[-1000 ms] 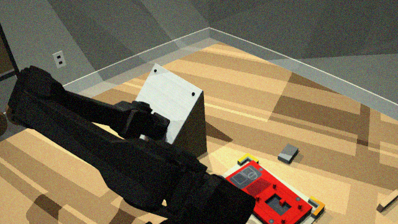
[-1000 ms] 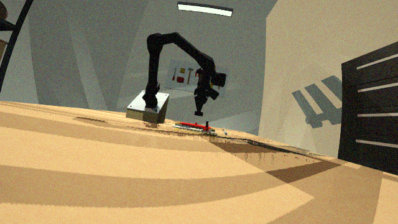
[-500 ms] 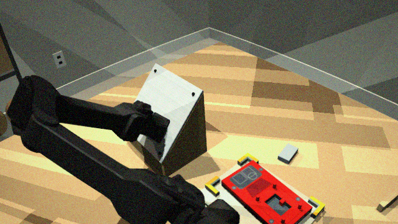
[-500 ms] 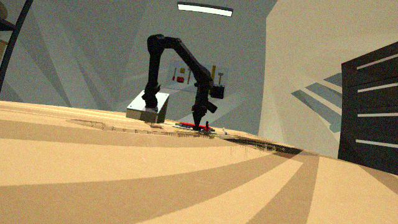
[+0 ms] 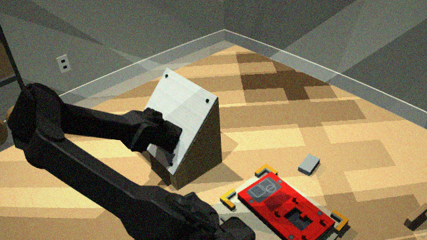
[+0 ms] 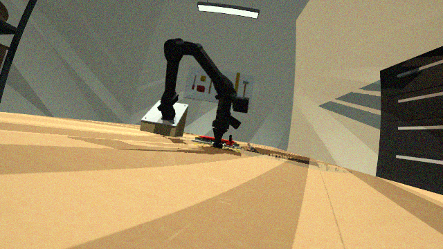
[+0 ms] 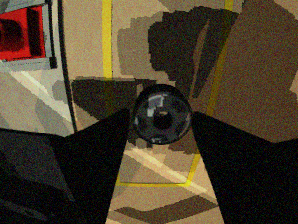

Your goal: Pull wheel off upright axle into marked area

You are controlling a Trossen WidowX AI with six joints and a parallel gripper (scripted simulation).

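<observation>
The dark, round wheel (image 7: 145, 119) with a centre hole lies flat between my fingertips in the wrist view, inside the yellow outline of the marked area (image 7: 152, 184). My gripper (image 7: 161, 116) (image 6: 218, 145) is open slightly wider than the wheel, with a narrow gap at the sides. It points down, with its tips at about table height in the exterior view. The dark upright axle (image 7: 11, 34) stands on a small red block at the wrist view's upper left, without a wheel visible on it. The fingertips are outside the top view.
A red panel (image 5: 278, 200) lies on a pale board with yellow corner brackets (image 5: 229, 200). A grey block (image 5: 308, 164) lies behind it. A wedge with a white sloping face (image 5: 181, 97) (image 6: 152, 115) stands under the arm's base.
</observation>
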